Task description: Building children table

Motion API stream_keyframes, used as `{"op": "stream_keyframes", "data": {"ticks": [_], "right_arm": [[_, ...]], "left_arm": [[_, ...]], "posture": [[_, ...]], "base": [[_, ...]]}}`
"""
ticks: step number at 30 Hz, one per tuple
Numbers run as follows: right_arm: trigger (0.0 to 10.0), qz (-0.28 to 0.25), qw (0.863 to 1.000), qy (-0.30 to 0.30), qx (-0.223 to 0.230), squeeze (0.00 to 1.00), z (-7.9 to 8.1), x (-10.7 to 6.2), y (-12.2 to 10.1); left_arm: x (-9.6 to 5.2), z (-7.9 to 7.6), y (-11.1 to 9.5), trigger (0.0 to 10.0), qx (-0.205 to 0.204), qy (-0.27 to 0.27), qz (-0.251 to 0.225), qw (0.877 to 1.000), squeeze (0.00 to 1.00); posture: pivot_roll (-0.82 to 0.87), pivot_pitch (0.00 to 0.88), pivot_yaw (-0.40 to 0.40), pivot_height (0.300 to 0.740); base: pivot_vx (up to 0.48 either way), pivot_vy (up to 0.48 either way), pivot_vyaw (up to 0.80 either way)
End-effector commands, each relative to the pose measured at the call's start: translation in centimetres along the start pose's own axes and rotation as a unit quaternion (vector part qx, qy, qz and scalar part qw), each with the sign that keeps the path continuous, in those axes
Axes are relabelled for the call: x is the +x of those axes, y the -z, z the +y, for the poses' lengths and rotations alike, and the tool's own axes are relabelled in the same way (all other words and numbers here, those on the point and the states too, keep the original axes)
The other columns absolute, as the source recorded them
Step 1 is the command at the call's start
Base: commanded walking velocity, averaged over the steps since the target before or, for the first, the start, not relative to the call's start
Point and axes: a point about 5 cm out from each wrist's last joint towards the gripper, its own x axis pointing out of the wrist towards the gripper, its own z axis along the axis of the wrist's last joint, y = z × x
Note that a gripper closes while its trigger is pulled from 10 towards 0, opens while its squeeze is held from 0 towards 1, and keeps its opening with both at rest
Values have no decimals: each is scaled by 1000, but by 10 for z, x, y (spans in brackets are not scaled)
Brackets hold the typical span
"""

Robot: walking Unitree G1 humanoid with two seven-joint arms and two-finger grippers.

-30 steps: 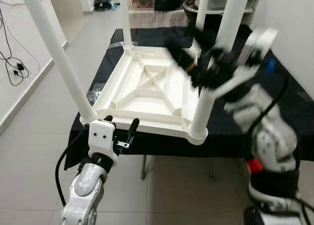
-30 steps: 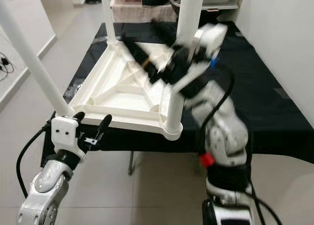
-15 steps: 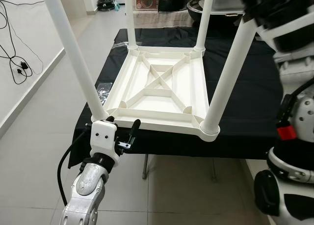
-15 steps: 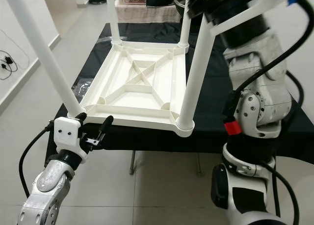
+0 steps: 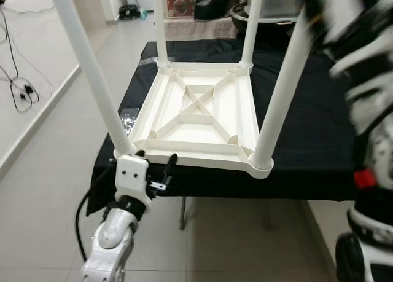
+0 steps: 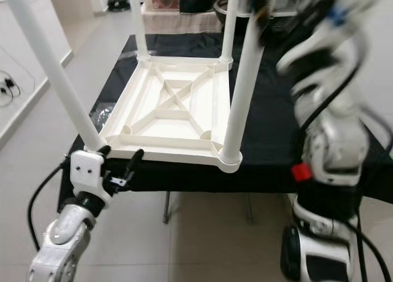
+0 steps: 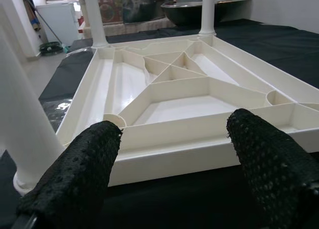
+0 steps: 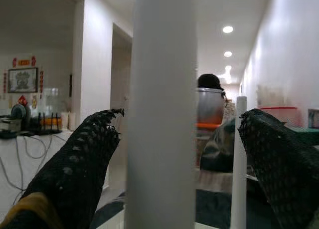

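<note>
Black-draped counter (image 5: pixel 307 110) carrying the white children table (image 5: pixel 199 113), inverted with four legs upright. Right gripper (image 8: pixel 182 159), raised, fingers apart on either side of the near right leg (image 5: pixel 279 91), not clamped. Left gripper (image 7: pixel 174 154), fingers apart, just before the table's near left corner.

A black cloth (image 5: pixel 313 141) drapes the stand; cables (image 5: pixel 18 88) hang against the wall, perhaps chargers.

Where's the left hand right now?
The left hand hangs open at the near left corner of the upturned table, just below its rim, beside the near left leg.
</note>
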Motion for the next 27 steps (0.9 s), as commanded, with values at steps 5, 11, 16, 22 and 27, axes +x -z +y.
{"op": "stream_keyframes", "data": {"ticks": [5, 11, 16, 22, 27], "right_arm": [[10000, 19, 1000, -2, 2, 0, 1, -7, 9], [10000, 88, 996, 16, -5, 0, 1, -21, 35], [10000, 122, 992, 20, 6, 0, 4, -32, 50], [0, 113, 990, 71, 49, 0, 0, -35, 51], [0, 104, 989, 79, 74, 0, -1, -34, 48]], "left_arm": [[-2, 2, 4, 10000, 5, -3, 7, 1000, 0], [-2, 2, 3, 10000, 5, -5, 6, 1000, 0], [-2, 3, 2, 10000, 5, -6, 4, 1000, 0], [-4, 3, 1, 10000, 5, -7, 5, 1000, 0], [-4, 3, 1, 10000, 4, -7, 6, 1000, 0]], "posture": [[-24, 92, 0, 740], [-21, 99, -7, 740], [-21, 99, -7, 740], [-20, 108, -7, 740], [-22, 111, -6, 740]], "base": [[0, 0, 0], [0, 0, 0], [0, 0, 0], [0, 0, 0], [0, 0, 0]]}}
